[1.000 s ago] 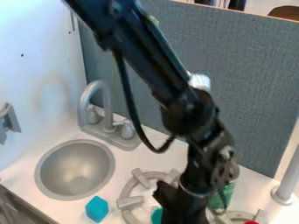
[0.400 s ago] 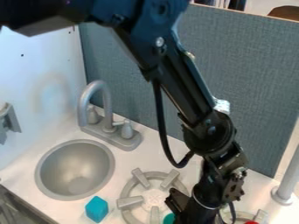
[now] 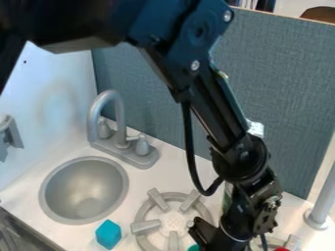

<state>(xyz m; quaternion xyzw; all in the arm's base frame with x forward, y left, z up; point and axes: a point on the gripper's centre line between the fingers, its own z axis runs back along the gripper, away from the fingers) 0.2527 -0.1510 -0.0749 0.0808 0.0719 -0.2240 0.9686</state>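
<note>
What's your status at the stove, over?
Gripper low, beside gray burner. Teal object right by it, hold unconfirmed. Arm partly blocks view of green object.

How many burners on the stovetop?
2. The left burner sits right of the sink; the right burner is at the bottom edge, partly behind the arm. Others could be hidden there or out of frame.

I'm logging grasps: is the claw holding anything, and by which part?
Can't be told: a teal object pokes out beside the claw; any hold on it is hidden.
</note>
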